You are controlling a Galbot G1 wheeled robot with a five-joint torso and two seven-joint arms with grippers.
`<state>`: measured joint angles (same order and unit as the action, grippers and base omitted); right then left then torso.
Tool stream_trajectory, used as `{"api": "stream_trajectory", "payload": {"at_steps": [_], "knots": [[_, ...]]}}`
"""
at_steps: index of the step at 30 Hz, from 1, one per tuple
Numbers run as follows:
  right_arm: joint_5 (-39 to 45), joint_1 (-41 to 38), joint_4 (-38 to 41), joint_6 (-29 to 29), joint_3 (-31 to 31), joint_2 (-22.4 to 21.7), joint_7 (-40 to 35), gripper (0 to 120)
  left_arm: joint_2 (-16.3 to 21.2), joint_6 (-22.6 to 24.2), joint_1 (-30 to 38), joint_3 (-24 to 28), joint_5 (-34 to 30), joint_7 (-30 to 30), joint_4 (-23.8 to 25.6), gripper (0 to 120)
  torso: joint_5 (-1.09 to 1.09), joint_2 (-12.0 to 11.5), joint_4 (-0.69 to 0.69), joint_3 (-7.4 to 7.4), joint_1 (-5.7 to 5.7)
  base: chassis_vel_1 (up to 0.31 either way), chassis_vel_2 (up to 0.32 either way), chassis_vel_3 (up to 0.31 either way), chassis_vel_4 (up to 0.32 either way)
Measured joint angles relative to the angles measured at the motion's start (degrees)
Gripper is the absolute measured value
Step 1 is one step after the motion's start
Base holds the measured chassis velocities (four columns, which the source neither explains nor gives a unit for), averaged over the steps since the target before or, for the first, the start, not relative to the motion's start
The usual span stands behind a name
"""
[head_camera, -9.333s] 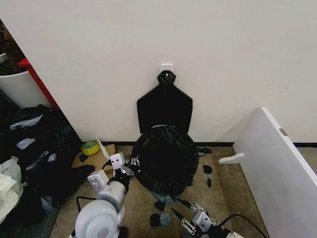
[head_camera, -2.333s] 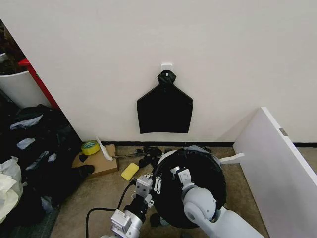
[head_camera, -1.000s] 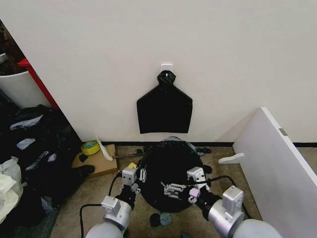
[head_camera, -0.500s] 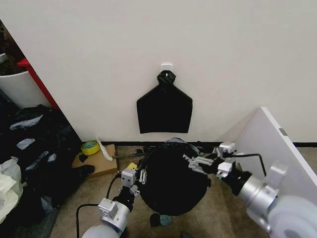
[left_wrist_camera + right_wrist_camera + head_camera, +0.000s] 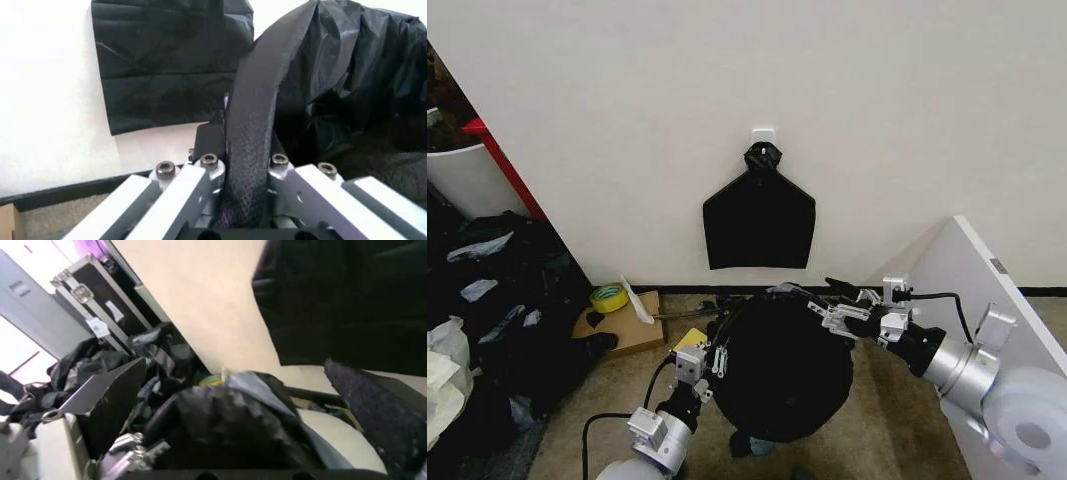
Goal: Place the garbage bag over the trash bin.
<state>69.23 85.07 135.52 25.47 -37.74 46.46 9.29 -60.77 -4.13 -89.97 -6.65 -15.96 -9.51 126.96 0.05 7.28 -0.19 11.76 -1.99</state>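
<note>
The glossy black garbage bag (image 5: 777,370) bulges over the trash bin on the floor by the wall, and the bin itself is hidden under it. My left gripper (image 5: 712,352) is at the bag's left rim, shut on a taut band of the bag (image 5: 250,150). My right gripper (image 5: 832,302) is at the back right rim with its fingers (image 5: 113,395) spread wide; the crinkled bag (image 5: 220,430) lies between them, untouched by either finger.
A flat black fan-shaped bundle (image 5: 759,215) hangs on the wall behind. A heap of dark bags (image 5: 497,290) and a white tub (image 5: 467,170) fill the left. Yellow tape (image 5: 608,297) and cardboard (image 5: 622,325) lie nearby. A white panel (image 5: 987,330) leans at right.
Over the last second my right gripper swung from the bag's front to its back right rim. The bag's top has spread wider. My left gripper has kept its hold at the left rim.
</note>
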Motion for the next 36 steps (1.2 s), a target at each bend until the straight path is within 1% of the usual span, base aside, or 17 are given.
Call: {"api": "stream_trajectory", "payload": {"at_steps": [2, 5, 6, 7, 8, 18, 20, 21, 23, 24, 26, 27, 29, 30, 32, 35, 36], "knots": [[-0.21, 0.06, -0.39, 0.06, -0.02, -0.05, 0.13, 90, 0.05, 0.0, 0.12, 0.05, 0.01, 0.01, -0.03, 4, 0.0, 0.0, 0.0, 0.0, 0.0, 0.0, 0.0, 0.0, 0.0], [-1.08, 0.22, -1.39, 0.3, 0.07, -0.21, 0.55, 79, 0.16, -0.02, 0.39, 0.22, 0.0, 0.01, -0.21, 4, 0.0, 0.0, 0.0, 0.0, 0.0, 0.0, 0.0, 0.0, 0.0], [-1.23, 0.24, -1.54, 0.32, 0.11, -0.24, 0.66, 77, 0.17, -0.02, 0.41, 0.23, 0.0, 0.01, -0.23, 4, 0.0, 0.0, 0.0, 0.0, 0.0, 0.0, 0.0, 0.0, 0.0], [-1.53, 0.32, -1.88, 0.42, 0.25, -0.32, 0.99, 69, 0.21, -0.05, 0.43, 0.26, -0.04, 0.01, -0.27, 4, 0.0, 0.0, 0.0, 0.0, 0.0, 0.0, 0.0, 0.0, 0.0], [-1.61, 0.33, -1.96, 0.5, 0.31, -0.33, 1.09, 67, 0.23, -0.06, 0.43, 0.26, -0.06, 0.01, -0.27, 4, 0.0, 0.0, 0.0, 0.0, 0.0, 0.0, 0.0, 0.0, 0.0], [-3.08, 0.26, -2.84, 0.7, 1.86, -0.06, 1.48, 63, 0.25, -0.07, 0.66, 0.3, -0.21, -0.02, -0.31, 4, -0.01, 0.0, 0.0, 0.0, 0.0, 0.0, 0.0, 0.0, 0.0], [-2.9, 0.24, -3.03, 0.7, 1.98, 0.01, 1.37, 60, 0.26, -0.07, 0.6, 0.33, -0.21, -0.02, -0.21, 4, 0.0, 0.0, 0.0, 0.0, 0.0, 0.0, 0.0, 0.0, 0.0], [-2.35, 0.2, -3.17, 0.71, 1.98, 0.01, 1.23, 57, 0.23, -0.07, 0.5, 0.36, -0.17, -0.02, -0.14, 4, 0.0, 0.0, 0.0, 0.0, 0.0, 0.0, 0.0, 0.0, 0.0], [-2.17, 0.18, -3.2, 0.72, 1.95, -0.01, 1.17, 55, 0.19, -0.07, 0.45, 0.39, -0.15, -0.02, -0.14, 4, 0.0, 0.0, 0.0, 0.0, 0.0, 0.0, 0.0, 0.0, 0.0], [-1.95, 0.14, -3.34, 0.76, 1.9, -0.09, 1.09, 49, 0.04, -0.07, 0.37, 0.48, -0.09, -0.02, -0.14, 4, -0.01, 0.0, 0.0, 0.0, 0.0, 0.0, 0.0, 0.0, 0.0], [-1.79, 0.12, -3.51, 0.77, 1.91, -0.15, 0.92, 43, -0.1, -0.07, 0.37, 0.51, -0.04, -0.02, -0.13, 4, -0.01, 0.0, 0.0, 0.0, 0.0, 0.0, 0.0, 0.0, 0.0], [-1.58, 0.05, -3.69, 0.77, 2.05, -0.16, 0.59, 35, -0.18, -0.07, 0.41, 0.52, -0.02, -0.02, -0.13, 4, -0.01, 0.0, 0.0, 0.0, 0.0, 0.0, 0.0, 0.0, 0.0], [-1.24, 0.05, -3.81, 0.77, 2.17, -0.16, 0.28, 30, -0.18, -0.07, 0.46, 0.53, -0.02, -0.02, -0.13, 4, 0.0, 0.0, 0.0, 0.0, 0.0, 0.0, 0.0, 0.0, 0.0], [-1.1, 0.05, -3.86, 0.78, 2.21, -0.24, 0.15, 23, -0.09, -0.07, 0.47, 0.53, -0.01, -0.02, -0.13, 4, 0.0, 0.0, 0.0, 0.0, 0.0, 0.0, 0.0, 0.0, 0.0], [-1.07, 0.05, -3.86, 0.78, 2.21, -0.29, 0.1, 22, -0.06, -0.07, 0.47, 0.54, -0.01, -0.02, -0.14, 4, 0.0, 0.0, 0.0, 0.0, 0.0, 0.0, 0.0, 0.0, 0.0], [-0.69, -0.2, -3.86, 0.88, 2.23, -0.69, -0.29, 7, 0.22, -0.16, 0.42, 0.61, 0.13, -0.02, -0.07, 4, 0.0, 0.0, 0.0, 0.0, 0.0, 0.0, 0.0, 0.0, 0.0], [-0.63, -0.22, -3.86, 0.91, 2.22, -0.8, -0.36, 4, 0.27, -0.22, 0.41, 0.67, 0.22, 0.0, -0.07, 4, -0.01, 0.0, 0.0, 0.0, 0.0, 0.0, 0.0, 0.0, 0.0]]}}
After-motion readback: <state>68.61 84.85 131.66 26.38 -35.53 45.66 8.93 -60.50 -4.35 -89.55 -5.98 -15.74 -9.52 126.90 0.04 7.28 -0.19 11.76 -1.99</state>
